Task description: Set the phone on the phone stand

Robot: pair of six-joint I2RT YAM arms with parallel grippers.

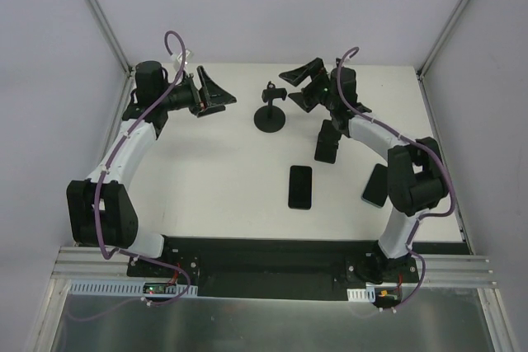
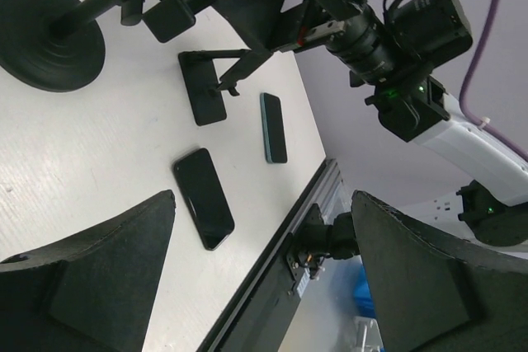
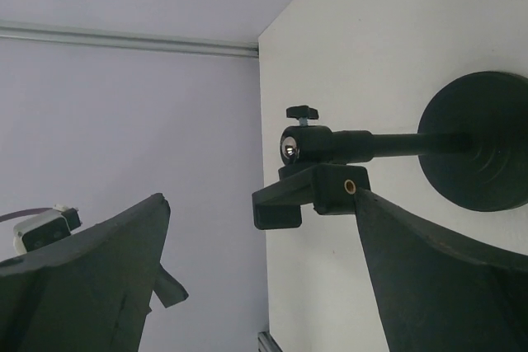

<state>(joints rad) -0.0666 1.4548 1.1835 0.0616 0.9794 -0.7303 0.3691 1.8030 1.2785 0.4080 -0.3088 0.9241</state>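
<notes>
The black phone stand [image 1: 270,119] stands at the back middle of the white table, its clamp holder [image 1: 273,92] on top of a thin post. Two dark phones lie flat: one in the middle [image 1: 300,187] and one partly under the right arm [image 1: 375,185]. The dark thing nearer the phone stand is another stand with a rectangular base. My left gripper [image 1: 221,86] is open and empty, left of the stand. My right gripper [image 1: 286,86] is open and empty, just right of the holder. In the right wrist view the holder [image 3: 309,191] sits between my open fingers [image 3: 437,278]. The left wrist view shows the stand [image 2: 49,35] and the phones [image 2: 204,198].
The table's near edge is a black rail [image 1: 264,253] with the arm bases. Grey walls and metal frame posts [image 1: 99,14] enclose the back and sides. The right arm's forearm [image 1: 375,133] hangs over the right phone.
</notes>
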